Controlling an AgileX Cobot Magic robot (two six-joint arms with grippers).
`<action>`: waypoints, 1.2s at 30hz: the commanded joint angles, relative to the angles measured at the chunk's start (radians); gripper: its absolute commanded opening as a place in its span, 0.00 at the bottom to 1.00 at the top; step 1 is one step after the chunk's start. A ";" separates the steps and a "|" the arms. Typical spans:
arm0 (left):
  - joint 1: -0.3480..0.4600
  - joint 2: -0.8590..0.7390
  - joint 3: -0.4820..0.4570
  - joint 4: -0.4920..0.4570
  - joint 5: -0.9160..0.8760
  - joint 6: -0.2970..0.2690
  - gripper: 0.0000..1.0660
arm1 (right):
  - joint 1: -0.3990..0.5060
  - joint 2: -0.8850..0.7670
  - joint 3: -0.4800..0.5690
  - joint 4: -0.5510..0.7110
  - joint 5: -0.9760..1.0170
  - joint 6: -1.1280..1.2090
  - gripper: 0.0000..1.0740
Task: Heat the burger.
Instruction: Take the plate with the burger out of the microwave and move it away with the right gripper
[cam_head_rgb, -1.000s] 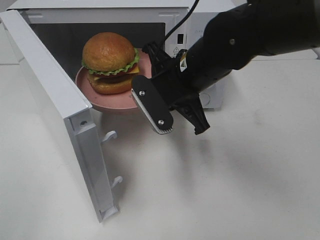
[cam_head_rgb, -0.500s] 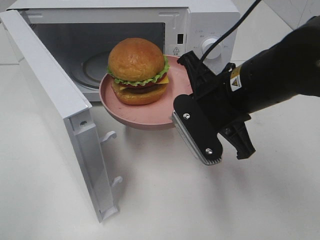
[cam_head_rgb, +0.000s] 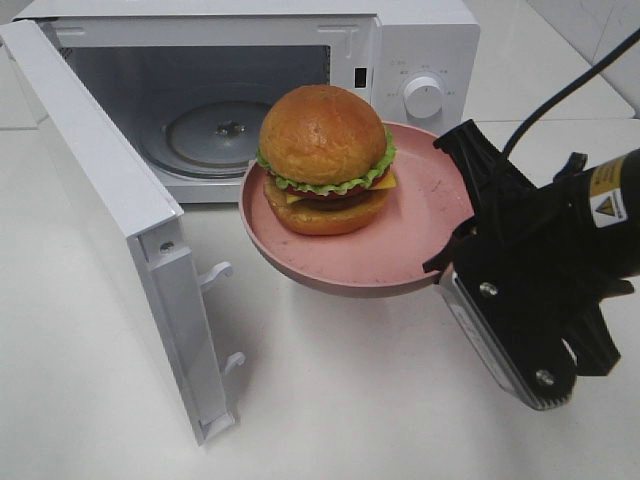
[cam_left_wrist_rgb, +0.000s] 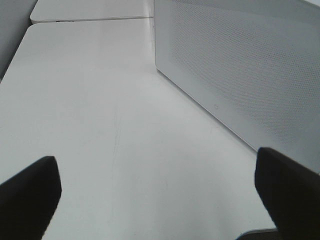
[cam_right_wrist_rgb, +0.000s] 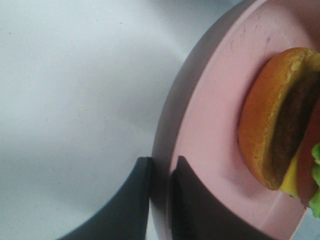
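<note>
Burger (cam_head_rgb: 326, 160) sits on the plate (cam_head_rgb: 420, 215), held above the worktop (cam_head_rgb: 330, 400) before the open microwave (cam_head_rgb: 400, 40). I see right fingers (cam_right_wrist_rgb: 142, 197) clamped on the plate rim; left fingers (cam_left_wrist_rgb: 30, 192) spread wide, empty.

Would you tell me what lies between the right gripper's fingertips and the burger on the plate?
Only bare pink plate: the right gripper pinches its rim, and the burger sits apart from it, in the exterior high and right wrist views.
</note>
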 joint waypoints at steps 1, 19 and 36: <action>-0.004 -0.005 0.003 -0.006 -0.013 -0.006 0.92 | -0.003 -0.061 0.010 -0.016 -0.028 0.015 0.00; -0.004 -0.005 0.003 -0.006 -0.013 -0.006 0.92 | -0.003 -0.379 0.109 -0.218 0.217 0.378 0.00; -0.004 -0.005 0.003 -0.006 -0.013 -0.006 0.92 | -0.003 -0.400 0.109 -0.623 0.470 1.072 0.00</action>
